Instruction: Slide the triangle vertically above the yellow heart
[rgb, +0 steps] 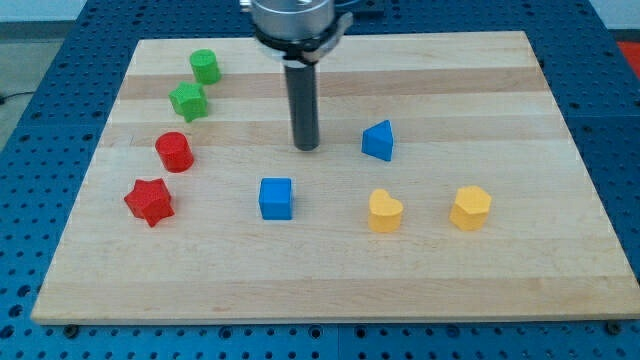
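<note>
here my tip (306, 148) rests on the pale wooden board (330, 290), the lower end of a straight dark rod coming down from a grey round mount at the view's top. there are no fingers to open or close; the rod holds nothing and touches no block. the small blue triangle block (378, 140) stands just to the view's right of my tip, with a clear strip of wood between them. the yellow heart-shaped block (385, 211) lies toward the view's bottom from the triangle, nearly straight beneath it, apart from it. a yellow hexagonal block (470, 207) sits to the heart's right. a blue cube (276, 198) lies below and slightly left of my tip. along the view's left run four blocks: a green cylinder (205, 66) at top, a green star-like block (188, 101) beneath it, a red cylinder (174, 151) lower, and a red star block (149, 201) lowest.
</note>
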